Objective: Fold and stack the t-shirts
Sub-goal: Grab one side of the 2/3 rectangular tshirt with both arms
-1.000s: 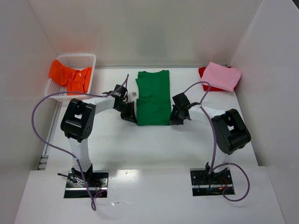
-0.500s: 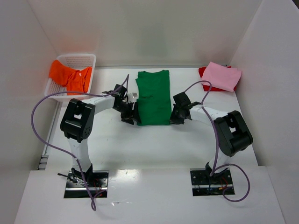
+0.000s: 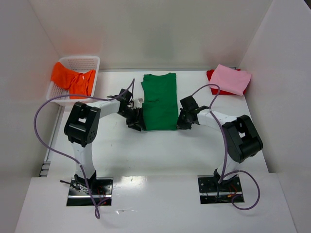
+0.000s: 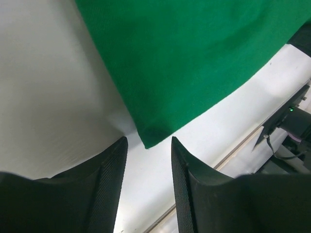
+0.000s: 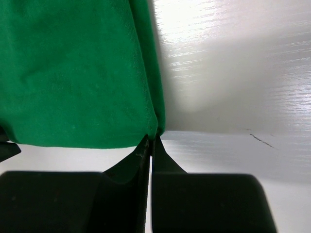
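Green shirt point(image 3: 159, 101) half-folded at centre, right gripper point(image 5: 149, 143) pinching its 5 o'clock corner, left gripper point(image 4: 148, 145) part-open, empty, at 7; pink shirt point(image 3: 231, 80) stacked on red shirt point(image 3: 212, 74) at 2, orange shirt point(image 3: 70, 80) unfolded at 10

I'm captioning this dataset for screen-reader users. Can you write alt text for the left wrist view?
The left gripper is open, its two black fingers on either side of a corner of the green t-shirt, which lies flat on the white table.
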Robot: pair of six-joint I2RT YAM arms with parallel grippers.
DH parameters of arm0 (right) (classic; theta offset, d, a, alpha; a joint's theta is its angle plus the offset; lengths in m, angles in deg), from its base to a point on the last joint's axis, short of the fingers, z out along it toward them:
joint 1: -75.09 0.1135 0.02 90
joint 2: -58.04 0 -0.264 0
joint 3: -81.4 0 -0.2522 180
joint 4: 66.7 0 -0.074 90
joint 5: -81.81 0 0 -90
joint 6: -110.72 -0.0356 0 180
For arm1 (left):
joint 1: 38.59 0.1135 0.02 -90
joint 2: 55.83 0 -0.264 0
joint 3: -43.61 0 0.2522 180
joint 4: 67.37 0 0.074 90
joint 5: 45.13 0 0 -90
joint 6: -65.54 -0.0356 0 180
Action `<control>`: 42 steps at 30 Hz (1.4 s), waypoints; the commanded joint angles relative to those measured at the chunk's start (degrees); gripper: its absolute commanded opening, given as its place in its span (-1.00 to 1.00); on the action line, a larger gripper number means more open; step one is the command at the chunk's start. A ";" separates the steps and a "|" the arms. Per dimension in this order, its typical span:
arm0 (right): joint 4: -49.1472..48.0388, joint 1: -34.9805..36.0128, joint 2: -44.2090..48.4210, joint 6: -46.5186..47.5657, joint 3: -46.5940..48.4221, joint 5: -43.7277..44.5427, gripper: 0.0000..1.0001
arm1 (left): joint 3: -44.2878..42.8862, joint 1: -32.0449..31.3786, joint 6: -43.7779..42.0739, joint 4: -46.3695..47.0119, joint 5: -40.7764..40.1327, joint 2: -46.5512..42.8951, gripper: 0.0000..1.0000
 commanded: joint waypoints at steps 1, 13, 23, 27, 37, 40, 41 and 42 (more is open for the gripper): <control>-0.96 -0.06 0.12 0.22 1.63 -0.41 -0.99 | -1.49 0.22 0.20 0.05 0.56 1.35 -0.01; -2.19 -0.06 0.87 1.14 0.31 -1.74 -0.99 | -0.96 -0.31 2.57 3.08 1.08 3.00 -0.40; -0.51 -0.06 2.18 1.66 1.46 -0.68 -0.99 | -0.44 -0.31 3.19 1.49 -0.76 -0.98 -1.00; 1.15 -0.06 4.30 1.66 0.79 -0.68 -0.99 | -0.33 -0.31 1.95 -2.09 -1.94 -3.76 -1.00; 2.91 0.03 11.75 -0.97 -5.84 -1.28 -0.99 | 5.37 -0.31 -0.32 -6.76 -3.05 -8.53 -1.00; 4.40 0.64 14.59 -1.58 -5.84 -2.35 -0.99 | 5.37 -0.31 -0.32 -8.51 -3.05 -10.28 -1.00; 5.01 1.17 15.47 -1.65 -5.84 -2.35 -0.99 | 5.37 -0.31 -0.32 -8.66 -3.05 -10.91 -1.00; 5.13 1.17 16.27 -2.11 -5.84 -2.35 -0.99 | 5.27 -0.31 -0.32 -9.71 -3.05 -11.73 -1.00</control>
